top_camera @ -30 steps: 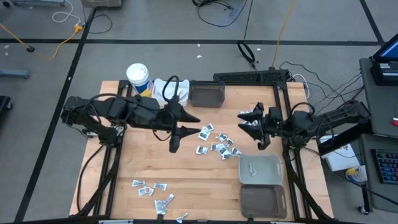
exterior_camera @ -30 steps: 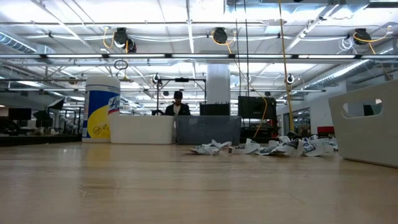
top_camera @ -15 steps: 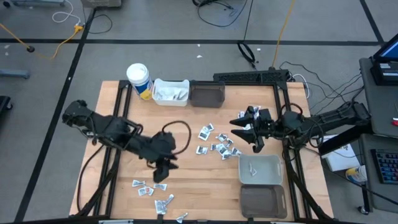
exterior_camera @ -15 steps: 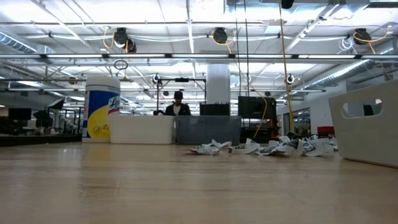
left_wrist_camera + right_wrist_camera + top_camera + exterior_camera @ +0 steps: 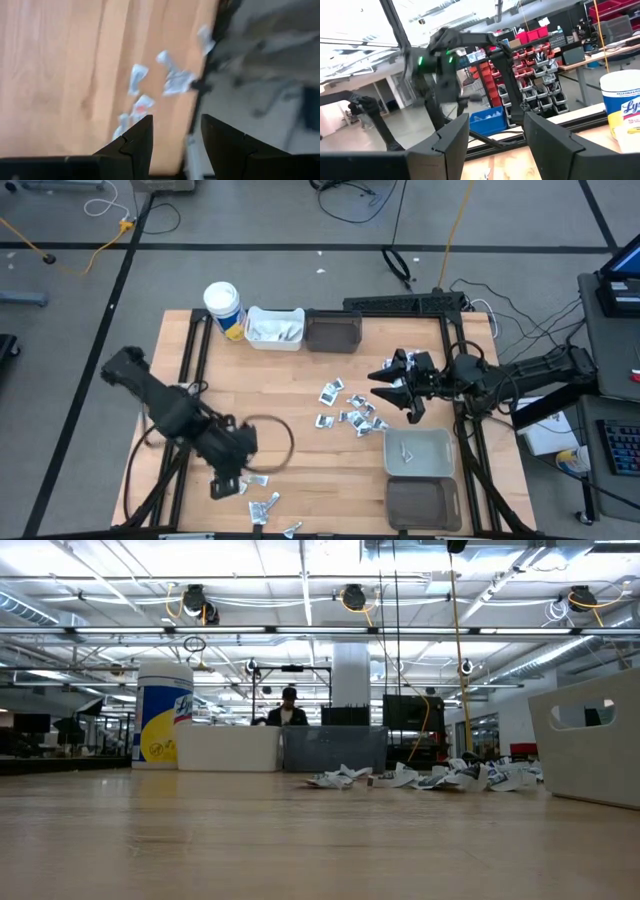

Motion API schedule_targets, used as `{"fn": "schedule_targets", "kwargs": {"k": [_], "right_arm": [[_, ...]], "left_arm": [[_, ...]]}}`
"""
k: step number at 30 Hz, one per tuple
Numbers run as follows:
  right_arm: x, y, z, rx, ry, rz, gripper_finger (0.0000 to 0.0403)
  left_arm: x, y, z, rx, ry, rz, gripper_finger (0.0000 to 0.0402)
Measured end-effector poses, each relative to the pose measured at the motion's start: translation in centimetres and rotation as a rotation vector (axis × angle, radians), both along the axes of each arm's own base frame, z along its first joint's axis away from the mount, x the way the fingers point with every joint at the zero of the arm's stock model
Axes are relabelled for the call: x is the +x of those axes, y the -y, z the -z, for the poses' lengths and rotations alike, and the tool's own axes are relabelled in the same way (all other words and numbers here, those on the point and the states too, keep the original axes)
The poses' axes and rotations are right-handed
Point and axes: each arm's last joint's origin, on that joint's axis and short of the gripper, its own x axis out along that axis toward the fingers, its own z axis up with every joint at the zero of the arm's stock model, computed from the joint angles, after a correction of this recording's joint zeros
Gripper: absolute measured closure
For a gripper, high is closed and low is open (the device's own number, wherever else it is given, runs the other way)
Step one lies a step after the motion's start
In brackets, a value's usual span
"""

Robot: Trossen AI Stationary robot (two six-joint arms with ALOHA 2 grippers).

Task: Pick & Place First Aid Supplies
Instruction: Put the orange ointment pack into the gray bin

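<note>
Even, bright overhead light falls on the tabletop in the high view, with only soft, short shadows under the arms. The low view looks into rows of ceiling lamps — their glare washes the upper part pale, while the near wood lies out of focus. The left wrist view is smeared by motion blur: the packets are pale streaks, though the dark fingers stay crisp. The right wrist view is blown out at the bright ceiling — the far arm shows blurred.
</note>
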Motion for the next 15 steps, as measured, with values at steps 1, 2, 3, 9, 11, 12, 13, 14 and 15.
{"fn": "schedule_targets", "kwargs": {"k": [1,2,3,9,11,12,13,14,15], "right_arm": [[0.0,0.0,-0.1,-0.002,0.002,0.000,0.0218],[0.0,0.0,-0.2,-0.002,0.007,0.001,0.0218],[0.0,0.0,-0.3,-0.004,0.008,0.001,0.0218],[0.0,0.0,-0.3,-0.010,-0.021,0.001,0.0218],[0.0,0.0,-0.3,-0.009,-0.018,0.000,0.0218],[0.0,0.0,-0.3,-0.009,-0.019,0.000,0.0218],[0.0,0.0,-0.3,-0.009,-0.019,0.000,0.0218],[0.0,0.0,-0.3,-0.010,-0.020,-0.002,0.0218],[0.0,0.0,-0.3,-0.011,-0.021,-0.007,0.0218]], "left_arm": [[0.3,0.5,0.8,0.031,-0.032,0.025,0.0231],[0.6,1.0,1.7,0.065,-0.060,0.056,0.0231],[0.9,1.4,2.3,0.097,-0.065,0.084,0.0231],[3.1,4.2,6.9,0.244,-0.136,0.225,0.0231],[3.7,5.0,8.5,0.278,-0.166,0.260,0.0231],[3.9,5.3,9.1,0.295,-0.179,0.287,0.0231],[4.1,5.7,9.8,0.320,-0.189,0.312,0.0231],[4.2,6.0,10.5,0.346,-0.195,0.330,0.0231],[4.4,6.3,11.2,0.372,-0.196,0.345,0.0231]]}}
